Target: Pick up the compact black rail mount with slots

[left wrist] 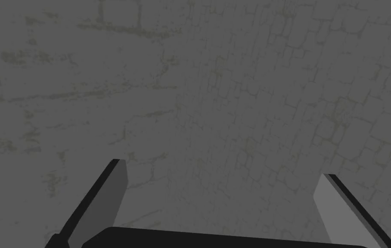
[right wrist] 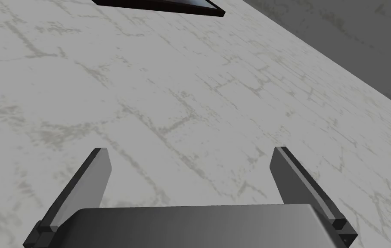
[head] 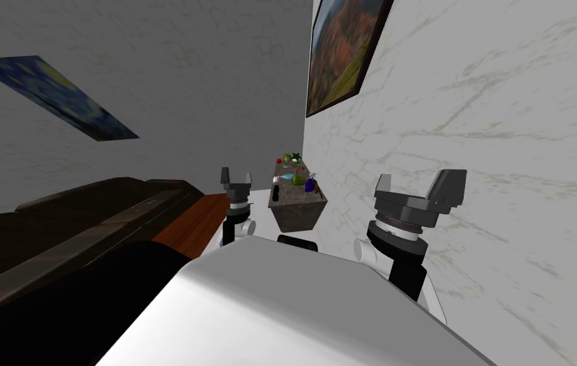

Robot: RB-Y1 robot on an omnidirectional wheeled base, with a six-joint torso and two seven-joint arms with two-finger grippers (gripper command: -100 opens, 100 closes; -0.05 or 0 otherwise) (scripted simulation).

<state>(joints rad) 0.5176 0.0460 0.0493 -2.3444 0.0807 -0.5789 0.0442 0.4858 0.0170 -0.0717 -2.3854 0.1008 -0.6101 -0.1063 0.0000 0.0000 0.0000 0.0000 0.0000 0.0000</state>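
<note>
A small dark, elongated object (head: 275,192), likely the black rail mount, lies near the left edge of a narrow stone-topped table (head: 297,213) standing against the right wall, some way ahead of me. Its slots are too small to make out. My left gripper (head: 235,176) is raised in front of my chest, open, well short of the table and left of it. In the left wrist view the left gripper (left wrist: 222,168) holds nothing. My right gripper (head: 420,181) is raised by the right wall, also open and holding nothing, as the right wrist view of it (right wrist: 189,149) confirms.
On the table also lie a green round item (head: 297,180), a purple bottle (head: 309,184), a red item (head: 279,160) and a dark green star shape (head: 295,155). A dark brown sofa (head: 58,241) and a reddish wooden surface (head: 195,222) are on the left. The white wall is close on the right.
</note>
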